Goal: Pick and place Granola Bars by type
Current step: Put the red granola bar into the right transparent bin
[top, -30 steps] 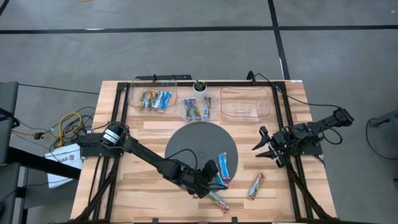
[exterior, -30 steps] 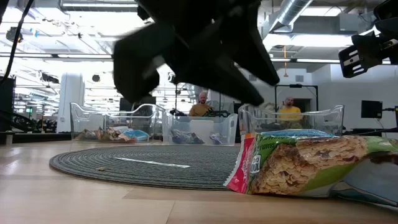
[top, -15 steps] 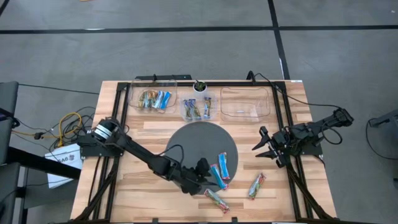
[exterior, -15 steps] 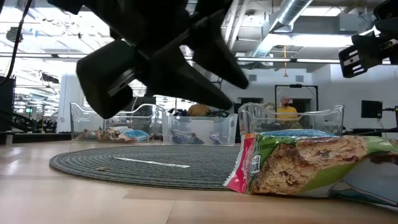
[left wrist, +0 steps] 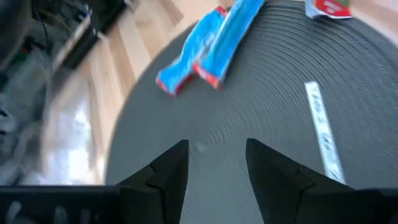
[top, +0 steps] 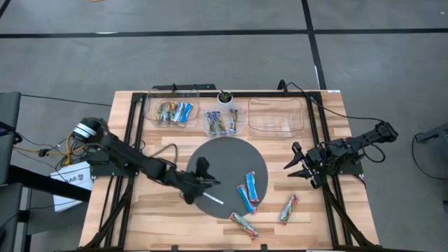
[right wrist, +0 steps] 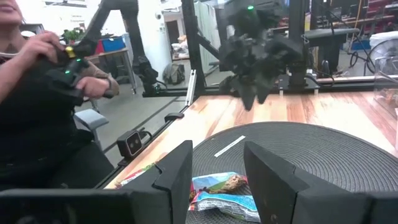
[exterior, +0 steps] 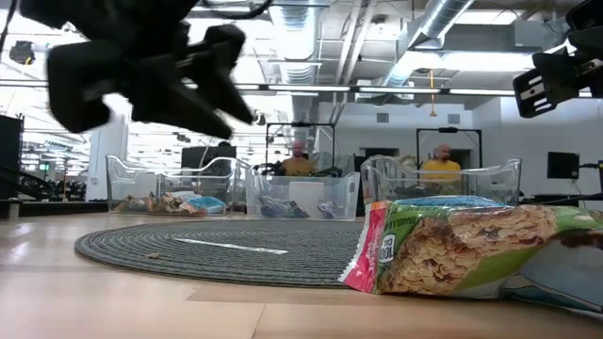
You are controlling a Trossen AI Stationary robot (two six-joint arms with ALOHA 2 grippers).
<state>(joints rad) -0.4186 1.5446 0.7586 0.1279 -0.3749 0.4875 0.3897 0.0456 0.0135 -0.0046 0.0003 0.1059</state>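
Granola bars lie in two groups on the desk [top: 168,210]: four loose ones near its front edge, and others sorted into clear bins at the back. Of the loose ones, two blue bars [top: 248,190] lie on the round grey mat's [top: 224,157] right edge, a green-tan bar [top: 288,208] lies on the wood to the right of the mat, and another bar [top: 244,226] lies just off the mat's front edge. One back bin [top: 172,110] holds mixed bars; the small middle bin [top: 222,123] holds a few more. The left tool [top: 201,171] hangs over the mat's left part, fingers apart with nothing between them, beside a thin white strip [top: 212,199]. The right tool [top: 299,166] waits at the desk's right side, fingers spread and empty.
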